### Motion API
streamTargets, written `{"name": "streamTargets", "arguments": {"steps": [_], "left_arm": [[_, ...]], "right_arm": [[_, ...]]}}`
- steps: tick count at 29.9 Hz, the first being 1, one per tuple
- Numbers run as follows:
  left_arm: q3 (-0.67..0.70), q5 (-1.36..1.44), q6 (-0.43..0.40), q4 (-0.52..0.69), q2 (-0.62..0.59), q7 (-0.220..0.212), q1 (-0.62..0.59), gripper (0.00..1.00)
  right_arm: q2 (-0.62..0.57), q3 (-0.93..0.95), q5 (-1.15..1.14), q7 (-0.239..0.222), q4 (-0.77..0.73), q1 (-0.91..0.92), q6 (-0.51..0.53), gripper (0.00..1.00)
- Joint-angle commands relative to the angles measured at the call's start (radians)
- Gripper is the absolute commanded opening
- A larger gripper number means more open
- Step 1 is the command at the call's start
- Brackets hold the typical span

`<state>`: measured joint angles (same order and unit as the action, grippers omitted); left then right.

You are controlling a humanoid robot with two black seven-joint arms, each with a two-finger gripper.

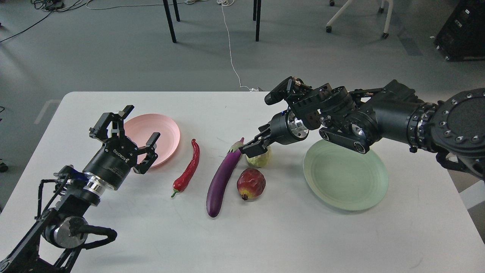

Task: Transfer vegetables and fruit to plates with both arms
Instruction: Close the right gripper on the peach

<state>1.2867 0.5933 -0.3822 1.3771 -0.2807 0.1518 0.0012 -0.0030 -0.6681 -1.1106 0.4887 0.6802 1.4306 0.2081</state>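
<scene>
White table point(341, 235): right gripper point(254, 146) hovers open by the yellow-green fruit point(260, 159) mid-table; left gripper point(130, 142) hangs wide open over the pink plate point(166, 132).

The white desk point(265, 235) holds a pink plate point(166, 131) at nine o'clock, a green plate point(344, 182) at three, with chili point(188, 167), eggplant point(221, 180), red fruit point(251, 183) and yellow-green fruit point(261, 159) between
</scene>
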Motion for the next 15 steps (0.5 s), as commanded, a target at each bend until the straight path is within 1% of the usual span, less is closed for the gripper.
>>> {"name": "streamTargets", "arguments": {"steps": [1,15], "left_arm": [[0.0,-0.001,0.0,0.0,-0.002,0.0,0.0,0.99],[0.009,-0.001,0.0,0.0,-0.008,0.0,0.0,0.99]], "right_arm": [[0.003,-0.043,0.0,0.0,-0.044,-0.007,-0.027,0.98],[0.003,-0.054,0.003,0.0,-0.045,-0.055,-0.059,0.98]]}}
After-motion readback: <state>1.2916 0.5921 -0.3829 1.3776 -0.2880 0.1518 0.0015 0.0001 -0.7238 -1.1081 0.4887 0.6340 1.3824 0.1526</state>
